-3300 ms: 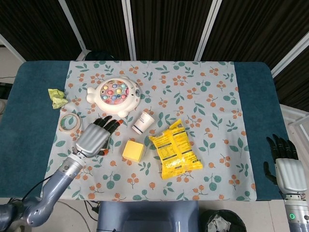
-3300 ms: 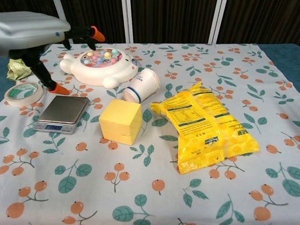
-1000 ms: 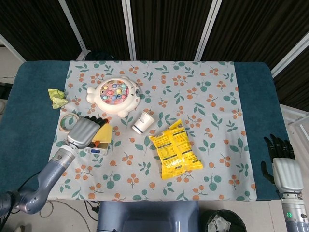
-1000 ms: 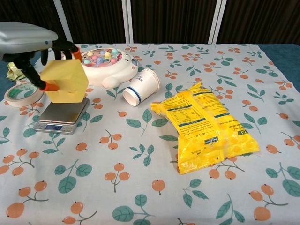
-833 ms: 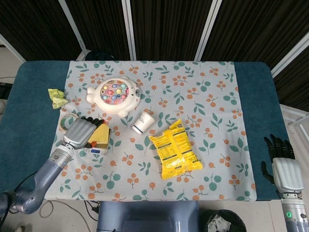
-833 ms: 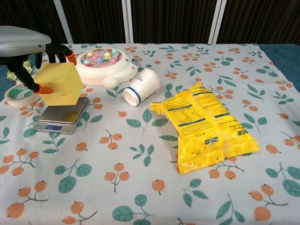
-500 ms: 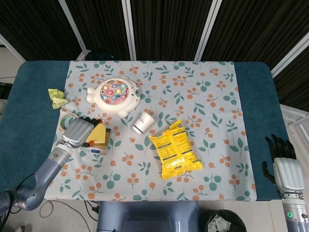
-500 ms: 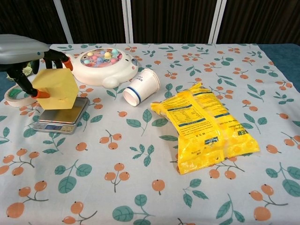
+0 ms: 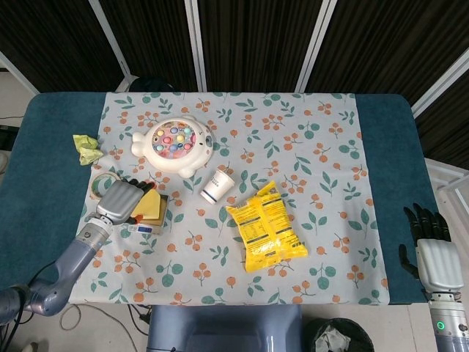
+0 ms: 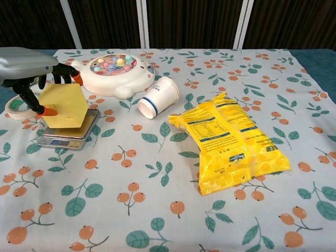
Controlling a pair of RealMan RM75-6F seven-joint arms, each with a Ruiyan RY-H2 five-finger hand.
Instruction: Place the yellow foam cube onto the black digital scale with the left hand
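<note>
The yellow foam cube [image 10: 63, 105] [image 9: 151, 205] stands tilted on the black digital scale [image 10: 67, 137] [image 9: 149, 224], at the left of the floral cloth. My left hand [image 10: 25, 65] [image 9: 119, 200] still holds the cube from the left, orange-tipped fingers [image 10: 76, 79] over its top and one against its left side. The scale's display faces the front edge. My right hand [image 9: 432, 246] hangs off the table's right edge, fingers apart, holding nothing; the chest view does not show it.
A white fish toy [image 10: 112, 72] sits behind the scale. A tipped paper cup [image 10: 157, 96] and a yellow snack bag [image 10: 231, 145] lie to the right. A tape roll [image 10: 17, 105] and a crumpled green wrapper [image 9: 87, 149] are at the far left.
My left hand took the cube from mid-table, carried it left over the scale and lowered it. In the last second it has sunk until the cube meets the scale's plate.
</note>
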